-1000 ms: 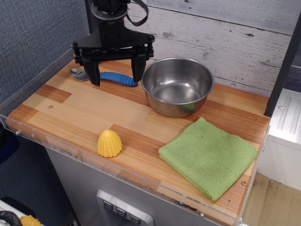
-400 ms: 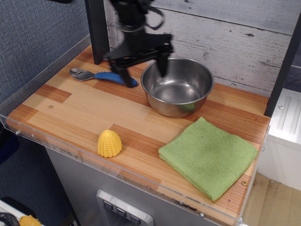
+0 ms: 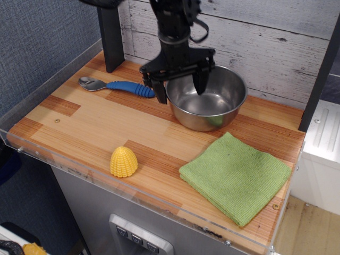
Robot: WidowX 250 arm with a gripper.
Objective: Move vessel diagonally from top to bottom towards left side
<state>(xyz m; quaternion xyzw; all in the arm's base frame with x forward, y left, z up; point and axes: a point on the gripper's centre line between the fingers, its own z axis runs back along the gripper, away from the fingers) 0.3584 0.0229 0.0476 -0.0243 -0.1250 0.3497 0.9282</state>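
The vessel (image 3: 212, 106) is a shiny round steel bowl standing upright at the back of the wooden table, right of centre. My black gripper (image 3: 179, 89) is open and hangs over the bowl's left rim. One finger (image 3: 159, 90) is outside the bowl on its left; the other finger (image 3: 200, 82) is inside the bowl. The rim lies between them and I cannot tell whether either finger touches it.
A blue-handled metal spoon (image 3: 114, 85) lies left of the bowl. A yellow corn toy (image 3: 123, 161) stands near the front edge. A folded green cloth (image 3: 235, 177) lies front right. A clear raised rim (image 3: 48, 79) borders the table. A dark post (image 3: 110, 37) stands at the back left.
My gripper has moved right from above the spoon to the bowl's left rim and come lower, straddling the rim. The bowl has shifted slightly to the right.
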